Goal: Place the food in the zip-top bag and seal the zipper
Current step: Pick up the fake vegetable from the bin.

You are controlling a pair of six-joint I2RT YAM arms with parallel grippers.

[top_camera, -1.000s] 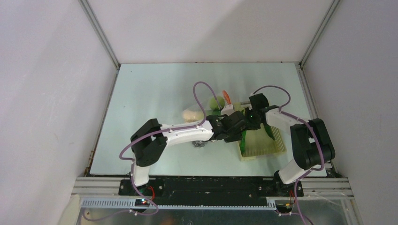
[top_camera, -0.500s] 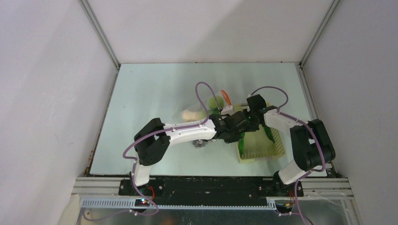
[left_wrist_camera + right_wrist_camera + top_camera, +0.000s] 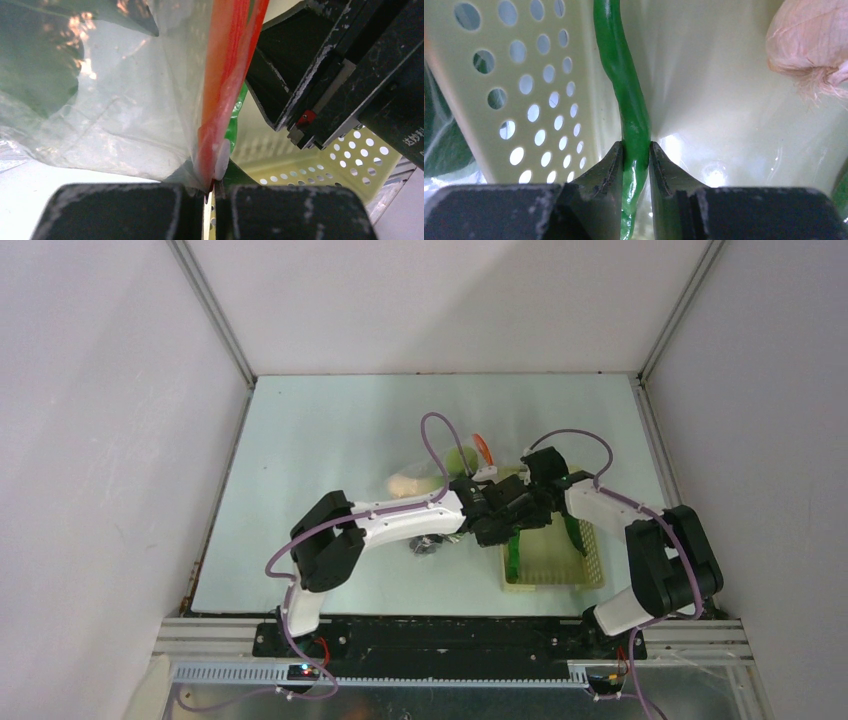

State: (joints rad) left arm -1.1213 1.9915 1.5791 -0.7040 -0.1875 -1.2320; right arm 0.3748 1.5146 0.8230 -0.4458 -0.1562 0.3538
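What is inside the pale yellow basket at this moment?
A long green pepper, pinched by the right hand, and a pale fibrous-ended item beyond it, over the basket floor. From above, both arms cover the basket's far end, so anything there is hidden.

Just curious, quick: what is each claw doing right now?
Left gripper: closed on the zip-top bag at its zipper.
Right gripper: closed on the long green pepper.

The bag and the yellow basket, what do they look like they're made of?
Bag: thin clear plastic film, glossy; it crinkles and glints, and shapes show through. Basket: probably rigid pale yellow plastic, smooth with a slight sheen, punched with round holes.
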